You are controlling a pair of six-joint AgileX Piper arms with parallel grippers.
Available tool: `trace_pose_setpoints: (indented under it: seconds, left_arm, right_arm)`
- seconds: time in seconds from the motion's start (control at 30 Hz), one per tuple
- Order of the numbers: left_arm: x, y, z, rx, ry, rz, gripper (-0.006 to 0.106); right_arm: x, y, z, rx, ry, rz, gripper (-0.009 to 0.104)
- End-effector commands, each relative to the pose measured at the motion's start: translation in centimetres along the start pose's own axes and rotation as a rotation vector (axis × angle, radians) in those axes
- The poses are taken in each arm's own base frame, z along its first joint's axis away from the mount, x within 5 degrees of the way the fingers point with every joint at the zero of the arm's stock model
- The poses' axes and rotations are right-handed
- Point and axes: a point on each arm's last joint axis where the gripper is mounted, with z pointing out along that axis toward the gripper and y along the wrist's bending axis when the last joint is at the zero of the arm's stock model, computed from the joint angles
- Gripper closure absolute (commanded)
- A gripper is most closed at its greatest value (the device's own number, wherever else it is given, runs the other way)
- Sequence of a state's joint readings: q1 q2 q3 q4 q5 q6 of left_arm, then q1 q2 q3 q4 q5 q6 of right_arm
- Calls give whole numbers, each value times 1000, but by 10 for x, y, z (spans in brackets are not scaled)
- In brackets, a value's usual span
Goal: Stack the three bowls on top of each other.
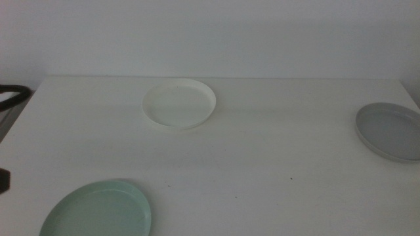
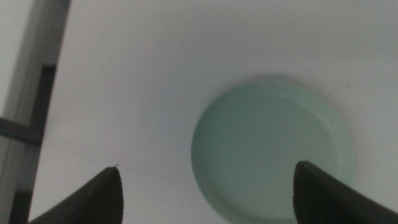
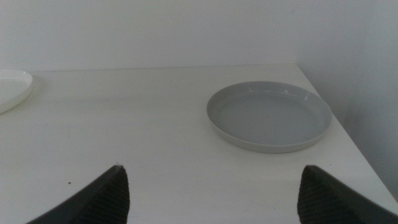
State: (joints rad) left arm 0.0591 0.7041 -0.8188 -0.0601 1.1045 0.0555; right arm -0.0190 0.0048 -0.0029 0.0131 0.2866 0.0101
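surface: plain white table (image 1: 216, 157) against a blank white wall, nothing on it but the three bowls, so plenty of room to work.

cream-white bowl (image 1: 180, 103): upright near the middle of the far edge, well apart from the other two. Roughly between the arms, so probably the sensible base for the stack.

pale mint green bowl (image 1: 98, 211): down at the near left corner, partly cut off by the frame in the middle view. Seen from above in the left wrist view (image 2: 272, 149), flat and empty.

light grey bowl (image 1: 390, 131): hard against the right edge, about halfway back, also clipped in the middle view. Whole in the right wrist view (image 3: 268, 116), sitting close to the far right corner.

left gripper (image 2: 208, 196): hanging above the mint bowl, jaws spread wide with nothing between them, one jaw tip over the bowl's rim. Looks lined up for a rim grab.

right gripper (image 3: 211, 193): low over the table on the near side of the grey bowl, jaws likewise wide apart and empty, bowl straight ahead and not touched.

progress: nothing stacked yet, all three apart, each on bare table.

next, at a guess: one bowl per arm, pinched at the rim since they're so shallow, then carried to the cream one.
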Motion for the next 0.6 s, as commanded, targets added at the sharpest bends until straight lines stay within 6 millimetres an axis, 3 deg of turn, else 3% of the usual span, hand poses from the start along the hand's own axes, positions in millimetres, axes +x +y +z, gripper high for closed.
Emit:
trace_pose_setpoints:
  seconds: [0.0,0.37,0.57]
  left_arm:
    - [-5,0,7,10,70,-10,7]
    - [-24,0,54,52,238,-20,7]
    - [-36,11,75,78,322,28,7]
  right_arm:
    - [1,0,0,5,-4,-10,4]
    - [1,0,0,5,-4,-10,4]
    - [1,0,0,5,-4,-10,4]
